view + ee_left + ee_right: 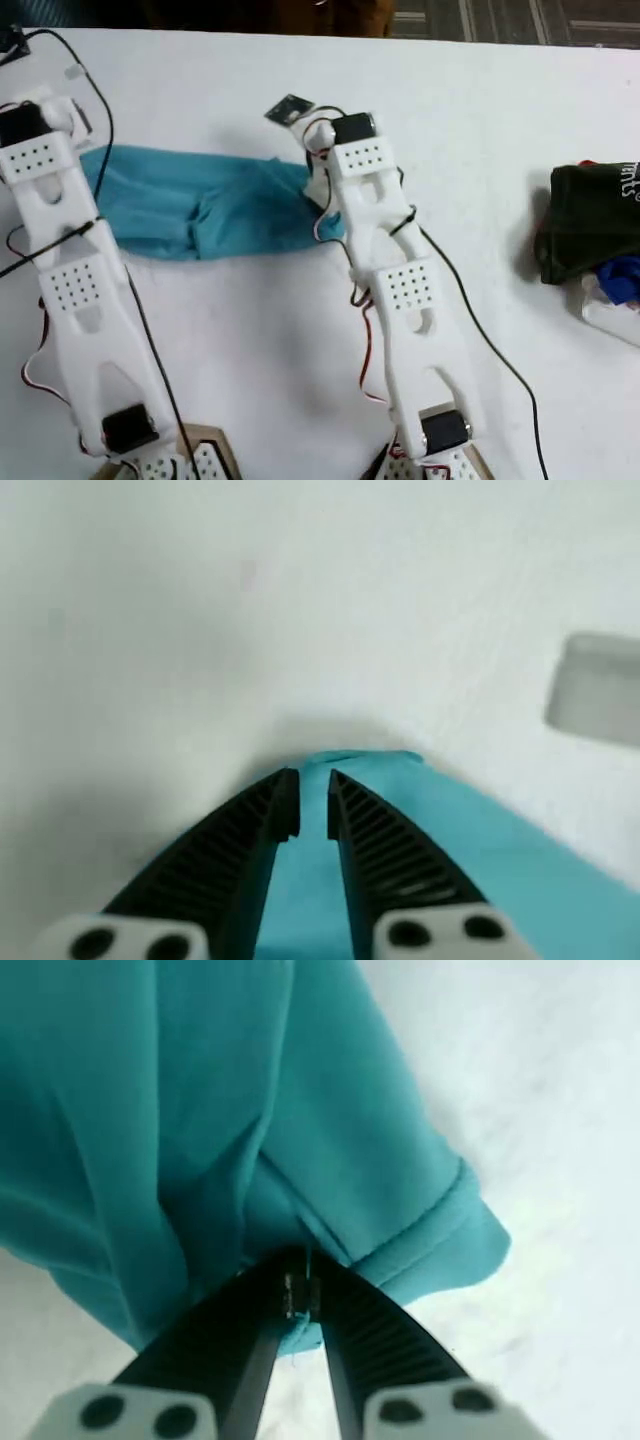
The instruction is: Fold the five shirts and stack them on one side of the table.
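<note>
A teal shirt [200, 205] lies as a long, bunched strip across the table's middle, between my two arms. At its left end my left gripper [313, 802] has its black fingers nearly together, with the shirt's edge [370, 765] just under them. My right gripper [300, 1295] is shut on a fold of the same shirt [300, 1110] near a hemmed corner at its right end. In the high view the left arm [60, 230] and the right arm [385, 250] cover both ends of the strip.
A dark folded shirt [585, 225] sits at the table's right edge, with a white and blue bundle [615, 285] just in front of it. A small dark camera sits on the right arm's wrist. A pale block [598, 688] rests on the white table [450, 120].
</note>
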`<act>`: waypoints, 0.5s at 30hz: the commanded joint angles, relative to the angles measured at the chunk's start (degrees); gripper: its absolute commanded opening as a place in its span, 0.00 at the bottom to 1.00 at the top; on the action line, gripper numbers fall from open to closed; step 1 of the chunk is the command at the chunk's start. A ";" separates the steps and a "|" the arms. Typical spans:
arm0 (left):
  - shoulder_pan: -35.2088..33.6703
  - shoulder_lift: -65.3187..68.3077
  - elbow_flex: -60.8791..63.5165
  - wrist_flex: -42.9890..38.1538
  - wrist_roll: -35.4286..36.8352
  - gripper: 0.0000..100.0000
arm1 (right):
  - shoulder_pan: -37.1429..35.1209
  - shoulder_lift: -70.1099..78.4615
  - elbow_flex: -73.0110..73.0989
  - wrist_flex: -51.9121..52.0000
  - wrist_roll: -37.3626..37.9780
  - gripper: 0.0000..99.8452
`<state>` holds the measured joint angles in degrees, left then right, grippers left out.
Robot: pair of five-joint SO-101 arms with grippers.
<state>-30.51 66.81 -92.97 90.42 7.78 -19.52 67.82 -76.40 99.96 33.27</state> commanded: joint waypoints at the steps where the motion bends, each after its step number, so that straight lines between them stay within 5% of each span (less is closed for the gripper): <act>1: -2.20 -5.19 -1.89 4.31 -5.63 0.09 | 1.98 -1.19 -2.20 1.27 0.44 0.02; 6: -3.16 -3.69 2.33 11.78 -21.45 0.26 | 3.21 -5.32 -2.02 1.45 0.44 0.02; 8: -4.40 -3.87 5.32 11.16 -28.57 0.26 | 4.18 -8.04 -1.49 1.54 0.44 0.02; 15: -6.07 -3.78 15.25 10.73 -35.16 0.25 | 8.92 -18.42 3.43 1.54 0.44 0.02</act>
<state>-36.22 66.29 -79.96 100.79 -25.71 -11.87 56.84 -74.37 100.22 33.27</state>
